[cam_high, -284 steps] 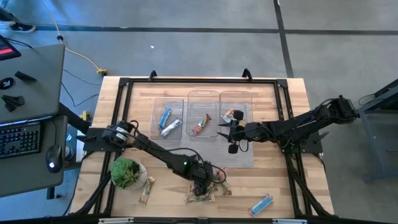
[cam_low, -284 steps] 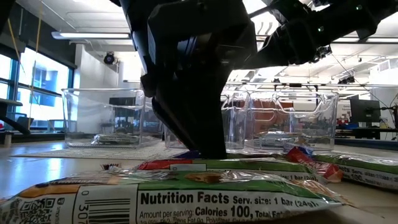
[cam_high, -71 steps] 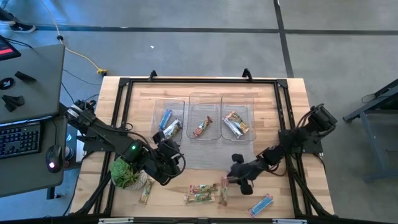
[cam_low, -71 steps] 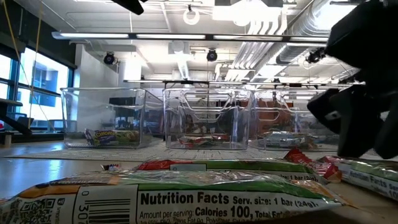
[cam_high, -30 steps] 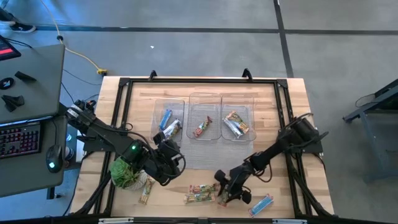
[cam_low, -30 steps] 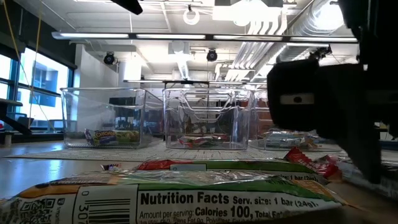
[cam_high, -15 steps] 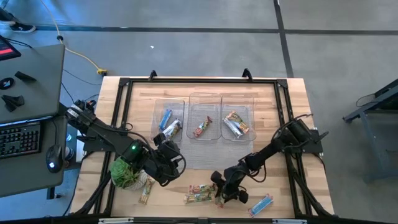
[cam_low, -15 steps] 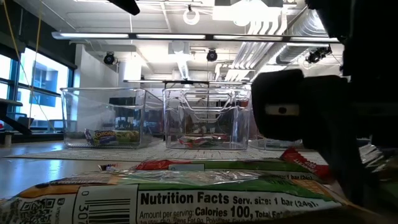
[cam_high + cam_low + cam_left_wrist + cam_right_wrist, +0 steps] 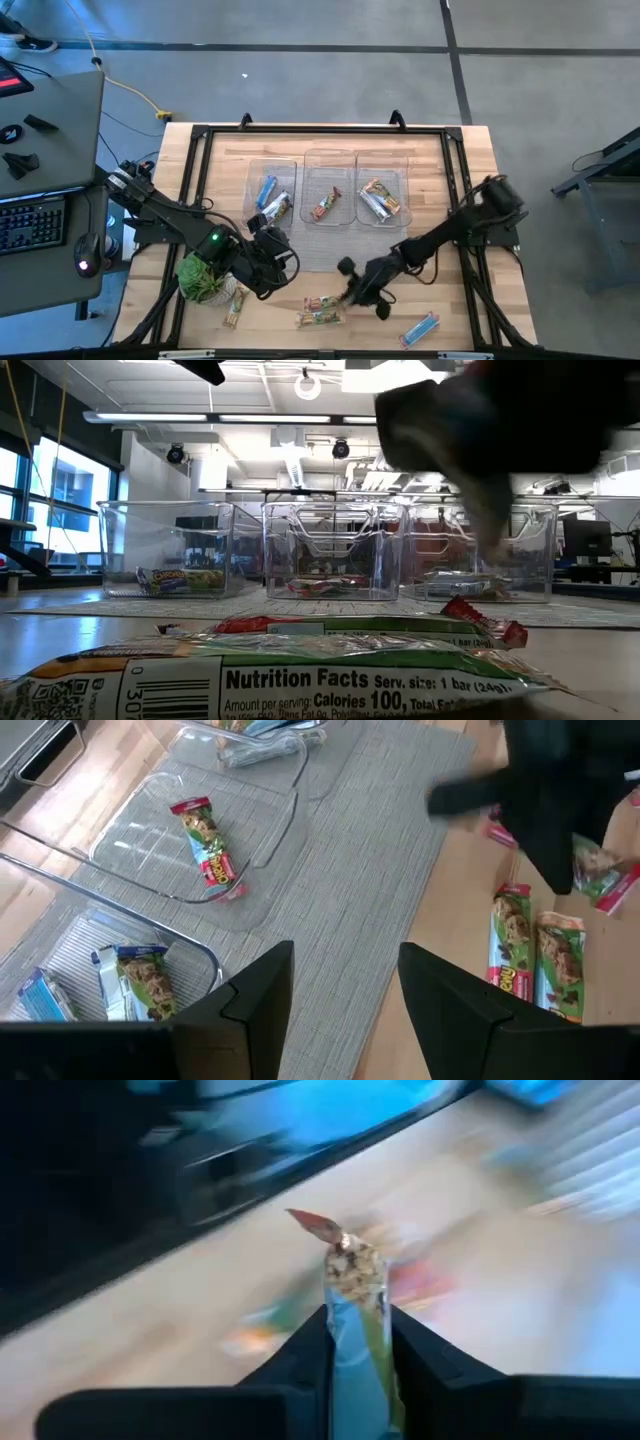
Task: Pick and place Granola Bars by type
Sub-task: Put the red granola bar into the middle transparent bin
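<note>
A: Left edge first?
B: Plant (image 9: pixel 203 277) in a pot at the front-left of the table (image 9: pixel 460 150). One bar (image 9: pixel 235 306) lies just in front of it.

A: Left gripper (image 9: pixel 268 262)?
B: Just right of the plant, above the bare wood, near the grey mat (image 9: pixel 360 890). Its fingers (image 9: pixel 255 995) stand apart in its wrist view, nothing between them.

A: Trays?
B: Three clear ones in a row at the back. Left tray (image 9: pixel 271 166) has a blue bar (image 9: pixel 265 188) and a silvery bar (image 9: pixel 275 208). Middle tray (image 9: pixel 328 158) has one red-and-green bar (image 9: pixel 325 203). Right tray (image 9: pixel 380 157) has two bars (image 9: pixel 377 200).

A: Loose bars at the front?
B: Two green bars (image 9: pixel 321 311) side by side near the front edge, centre. In the left wrist view they lie parallel on the wood (image 9: pixel 535 955).

A: Right gripper (image 9: pixel 356 283)?
B: Just right of those two, lifted off the wood, arm stretched in from the right. It is holding a bar: the right wrist view shows a green-and-red wrapped bar (image 9: pixel 352 1315) pinched between its fingers (image 9: pixel 425 1355), one end sticking out past the tips. Blurred in the low view.

A: Anything further right?
B: One blue bar (image 9: pixel 419 328) alone at the front-right, well apart from the gripper.
</note>
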Action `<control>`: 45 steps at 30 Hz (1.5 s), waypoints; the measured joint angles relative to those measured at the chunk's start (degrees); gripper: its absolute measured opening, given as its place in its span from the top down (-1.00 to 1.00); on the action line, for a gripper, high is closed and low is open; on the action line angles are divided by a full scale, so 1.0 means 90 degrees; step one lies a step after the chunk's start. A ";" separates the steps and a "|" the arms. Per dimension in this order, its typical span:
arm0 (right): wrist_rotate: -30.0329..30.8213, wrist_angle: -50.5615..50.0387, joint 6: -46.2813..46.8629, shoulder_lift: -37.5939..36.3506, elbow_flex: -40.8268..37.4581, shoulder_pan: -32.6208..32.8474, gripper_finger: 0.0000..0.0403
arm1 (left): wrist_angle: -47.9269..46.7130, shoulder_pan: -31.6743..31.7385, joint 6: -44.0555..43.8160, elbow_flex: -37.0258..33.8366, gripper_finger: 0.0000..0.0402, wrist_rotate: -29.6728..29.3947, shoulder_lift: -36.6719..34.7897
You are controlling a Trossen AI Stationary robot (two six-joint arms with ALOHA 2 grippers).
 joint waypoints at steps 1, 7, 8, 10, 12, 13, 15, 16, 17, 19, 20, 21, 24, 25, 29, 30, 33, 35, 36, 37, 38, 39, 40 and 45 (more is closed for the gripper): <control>0.0330 0.0000 -0.0250 -0.0185 0.0003 -0.0068 0.71 | 0.0001 0.0000 0.0000 0.0000 0.12 -0.0001 0.0000; 0.2272 0.0005 -0.1755 -0.1110 0.0135 -0.1087 0.70 | -0.0003 0.0000 0.0000 0.0000 0.12 -0.0017 0.0000; 0.2456 0.0034 -0.1830 -0.1170 0.0217 -0.1369 0.69 | -0.0002 0.0000 0.0000 0.0000 0.12 -0.0019 0.0000; 0.2605 0.0005 -0.1798 -0.1187 0.0371 -0.2009 0.67 | -0.0008 0.0000 0.0002 0.0000 0.12 -0.0050 0.0000; 0.2424 -0.0140 -0.1429 -0.1109 0.0572 -0.2687 0.66 | -0.0005 0.0000 0.0000 0.0000 0.12 -0.0052 -0.0002; 0.2280 -0.0260 -0.1146 -0.1064 0.0679 -0.2998 0.66 | -0.0002 0.0000 0.0000 0.0000 0.12 -0.0052 -0.0002; 0.2008 -0.0655 -0.0508 -0.0920 0.0878 -0.3555 0.66 | 0.0008 0.0000 0.0000 0.0000 0.12 -0.0057 -0.0002; 0.1846 -0.0920 -0.0330 -0.0863 0.0959 -0.3769 0.66 | 0.0011 0.0000 0.0000 0.0000 0.12 -0.0056 -0.0002; 0.1685 -0.1181 -0.0254 -0.0798 0.1015 -0.3946 0.66 | 0.0014 0.0000 0.0000 0.0000 0.12 -0.0052 -0.0002; 0.1459 -0.1500 -0.0249 -0.0711 0.1082 -0.4138 0.66 | 0.0011 0.0002 0.0000 0.0000 0.12 -0.0038 0.0000; 0.1422 -0.1548 -0.0261 -0.0680 0.1095 -0.4181 0.65 | 0.0001 0.0000 0.0000 0.0000 0.12 -0.0038 -0.0002; 0.1414 -0.1516 -0.0303 -0.0665 0.1114 -0.4204 0.65 | -0.0008 0.0000 0.0000 0.0000 0.12 -0.0040 -0.0002; 0.1423 -0.1525 -0.0392 -0.0665 0.1111 -0.4207 0.62 | -0.0008 0.0000 0.0000 0.0000 0.12 -0.0041 -0.0002; 0.1457 -0.1549 -0.0404 -0.0665 0.1111 -0.4205 0.60 | -0.0011 0.0001 0.0001 0.0000 0.12 -0.0048 -0.0002; 0.1541 -0.1546 -0.0407 -0.0741 0.1221 -0.4077 0.55 | -0.0013 0.0000 0.0167 0.0000 0.12 -0.0060 -0.0002; 0.1458 -0.1536 -0.0409 -0.0807 0.1300 -0.4001 0.54 | -0.0011 0.0000 0.0179 0.0000 0.12 -0.0057 -0.0002; 0.0847 -0.1703 -0.0386 -0.1072 0.1588 -0.3682 0.50 | -0.0011 0.0000 0.0180 0.0000 0.12 -0.0065 -0.0002; 0.0353 -0.1994 -0.0354 -0.1249 0.1768 -0.3392 0.48 | -0.0001 0.0000 0.0170 0.0000 0.12 -0.0065 -0.0002; 0.0206 -0.2172 -0.0352 -0.1325 0.1842 -0.3190 0.47 | 0.0009 0.0000 0.0170 0.0000 0.12 -0.0065 -0.0002; 0.0140 -0.2348 -0.0351 -0.1400 0.1912 -0.2973 0.45 | 0.0021 0.0000 0.0170 0.0000 0.12 -0.0066 -0.0002; 0.0131 -0.2512 -0.0353 -0.1459 0.1958 -0.2731 0.43 | 0.0020 0.0000 0.0168 0.0000 0.12 -0.0067 -0.0002; 0.0171 -0.2672 -0.0347 -0.1508 0.1983 -0.2477 0.41 | 0.0014 0.0000 0.0168 0.0000 0.12 -0.0067 -0.0002; 0.0283 -0.2836 -0.0283 -0.1528 0.1998 -0.2228 0.39 | 0.0017 0.0000 0.0168 0.0000 0.12 -0.0067 -0.0002; 0.0886 -0.3354 0.0728 -0.1269 0.1993 -0.1051 0.24 | 0.0026 0.0000 0.0139 0.0000 0.12 -0.0084 -0.0002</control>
